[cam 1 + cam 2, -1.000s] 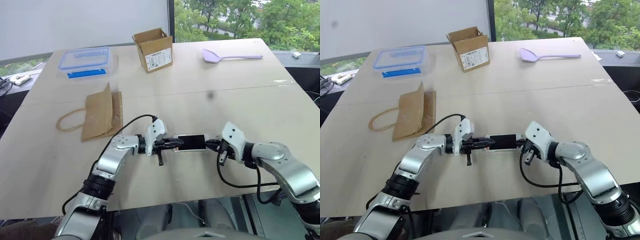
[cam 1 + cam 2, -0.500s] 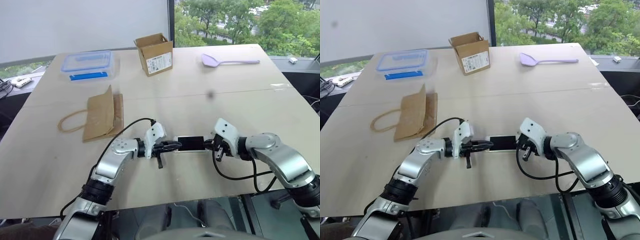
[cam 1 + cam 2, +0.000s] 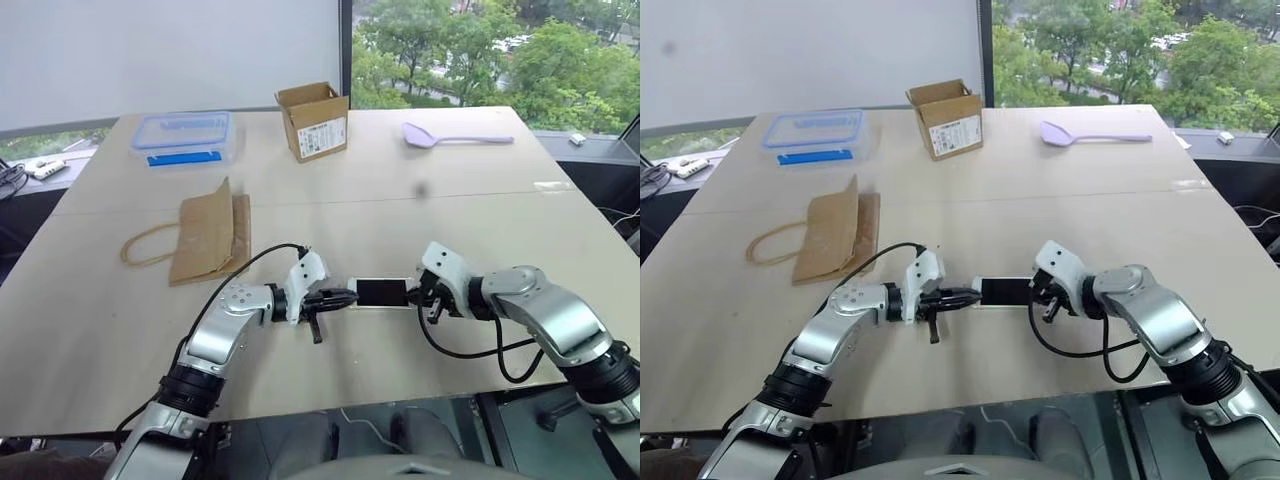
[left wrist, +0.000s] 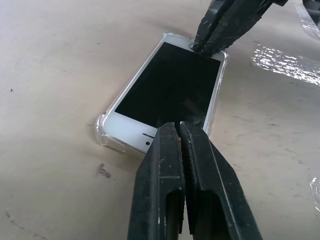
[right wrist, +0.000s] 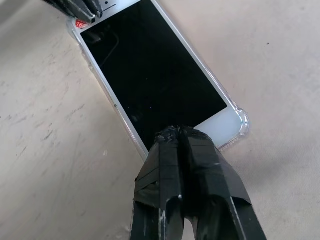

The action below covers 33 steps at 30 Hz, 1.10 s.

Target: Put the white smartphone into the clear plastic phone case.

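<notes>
The tabletop (image 3: 480, 190) was a wide, pale beige surface with a faint seam running across it, set against a white wall and a window that looked onto green trees. Near the front edge lay the white smartphone (image 3: 381, 292), screen up, seated inside the clear plastic phone case (image 4: 101, 131), whose see-through lip and rounded corners framed the white bezel in both wrist views. The left gripper (image 3: 345, 296) had its two black fingers pressed together, their tips at one short end of the phone. The right gripper (image 3: 412, 296) was likewise pressed together, its tips bearing on the opposite short end, so the phone sat between the two arms.

Farther back on the left lay a flattened brown paper bag (image 3: 207, 232) with a looped handle. Beyond it stood a clear food container with a blue lid (image 3: 184, 135). An open cardboard box (image 3: 314, 120) with a printed label stood near the middle of the far edge, and a lilac spatula (image 3: 452, 136) lay to its right. A dark cable trailed from each wrist across the tabletop.
</notes>
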{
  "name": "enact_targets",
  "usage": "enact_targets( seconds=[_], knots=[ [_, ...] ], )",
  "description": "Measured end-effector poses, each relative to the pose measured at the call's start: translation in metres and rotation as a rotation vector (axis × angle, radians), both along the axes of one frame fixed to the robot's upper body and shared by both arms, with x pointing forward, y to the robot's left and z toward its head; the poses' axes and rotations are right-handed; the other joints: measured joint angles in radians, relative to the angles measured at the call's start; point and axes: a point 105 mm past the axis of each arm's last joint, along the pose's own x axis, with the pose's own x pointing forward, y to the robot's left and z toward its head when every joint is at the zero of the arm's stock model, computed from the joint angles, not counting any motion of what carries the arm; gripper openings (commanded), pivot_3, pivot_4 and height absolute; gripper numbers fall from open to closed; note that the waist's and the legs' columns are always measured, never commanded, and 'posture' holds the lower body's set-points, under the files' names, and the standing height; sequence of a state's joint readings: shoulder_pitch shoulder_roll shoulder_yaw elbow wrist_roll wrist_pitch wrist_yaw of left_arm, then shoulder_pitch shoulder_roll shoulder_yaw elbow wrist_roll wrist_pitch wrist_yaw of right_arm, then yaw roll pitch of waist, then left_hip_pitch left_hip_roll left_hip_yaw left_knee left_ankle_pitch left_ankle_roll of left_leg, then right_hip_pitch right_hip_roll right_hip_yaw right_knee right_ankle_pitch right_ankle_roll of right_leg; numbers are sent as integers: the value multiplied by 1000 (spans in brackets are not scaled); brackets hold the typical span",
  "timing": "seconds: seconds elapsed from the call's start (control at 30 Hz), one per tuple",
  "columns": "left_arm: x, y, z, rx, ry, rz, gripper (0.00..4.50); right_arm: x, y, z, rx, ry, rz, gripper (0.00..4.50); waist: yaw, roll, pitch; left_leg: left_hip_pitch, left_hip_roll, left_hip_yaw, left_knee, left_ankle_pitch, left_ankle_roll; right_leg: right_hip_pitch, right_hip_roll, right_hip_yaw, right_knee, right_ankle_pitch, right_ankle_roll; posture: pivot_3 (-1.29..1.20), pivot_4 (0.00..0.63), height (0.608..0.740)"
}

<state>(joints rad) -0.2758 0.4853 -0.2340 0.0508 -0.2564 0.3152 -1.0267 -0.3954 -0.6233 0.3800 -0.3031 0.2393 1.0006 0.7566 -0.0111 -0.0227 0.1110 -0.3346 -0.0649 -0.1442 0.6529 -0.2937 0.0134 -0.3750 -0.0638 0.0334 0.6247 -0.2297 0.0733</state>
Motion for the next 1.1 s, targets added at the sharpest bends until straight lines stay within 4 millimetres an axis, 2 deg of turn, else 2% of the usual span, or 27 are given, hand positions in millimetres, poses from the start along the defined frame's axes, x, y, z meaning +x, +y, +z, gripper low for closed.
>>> enact_targets(
  seconds=[0.1,0.2,0.3,0.33,0.43,0.53,0.57,0.63,0.67,0.7,0.8,0.93,1.1],
  knots=[
    [0,0,-1,2,4,-1,123,3,3,-2,12,2,-7,0,-3,0,0,8,1,1,-3,-2,-4,6,-3,2,0,-2,0,0,150,740],
    [1,-2,1,-13,-1,6,123,5,2,-3,51,-68,-32,0,-2,0,0,8,2,0,-4,-3,-5,6,-3,2,0,-4,0,0,150,740],
    [9,0,17,-121,-30,79,123,-3,-1,2,178,-211,-74,0,3,0,12,2,0,-2,-4,-1,-3,1,-5,-1,0,-4,1,0,150,740],
    [12,2,26,-164,-46,104,46,-6,-1,6,238,-254,-97,296,1,7,16,-9,-1,-1,-3,1,-1,-9,-5,-1,1,-2,5,0,150,740],
    [16,8,47,-246,-75,145,870,-20,-8,14,339,-281,-141,1315,-3,14,21,-31,-2,1,0,5,-7,-35,-6,2,9,2,-2,0,150,740],
    [11,20,59,-287,-80,168,2292,-29,-28,22,307,-340,-168,2779,-6,15,21,-43,-3,1,-1,4,-7,-50,-6,4,9,2,-4,0,150,740],
    [8,23,60,-286,-78,168,2688,-30,-33,26,311,-359,-183,3162,-6,15,21,-46,-3,1,-2,4,-7,-53,-6,4,9,2,-4,0,150,740],
    [-3,27,58,-274,-52,148,3726,-38,-41,35,316,-390,-185,4214,-3,17,23,-47,-4,2,-2,4,-7,-54,-7,5,9,2,-4,0,150,740],
    [-10,32,55,-263,-33,140,4212,-45,-47,39,307,-397,-179,4500,0,18,25,-47,-4,2,-2,4,-7,-54,-7,5,9,2,-4,0,150,740],
    [-13,36,54,-259,-21,145,4400,-48,-51,39,300,-398,-182,4500,2,18,26,-47,-4,2,-2,4,-7,-53,-7,5,9,2,-4,0,150,740],
    [-28,50,49,-212,13,156,4400,-61,-74,42,265,-394,-215,4500,5,20,32,-45,-4,3,-2,4,-6,-50,-6,5,9,2,-4,0,150,740],
    [-52,55,40,-177,43,161,4400,-70,-95,52,242,-423,-255,4500,2,21,34,-42,-3,4,-1,3,-5,-47,-6,4,7,2,-4,0,150,740],
    [-66,69,35,-168,65,226,4400,-78,-113,59,200,-443,-292,4500,4,20,35,-42,-2,4,-1,3,-5,-46,-6,4,7,2,-4,0,150,740]
  ],
)
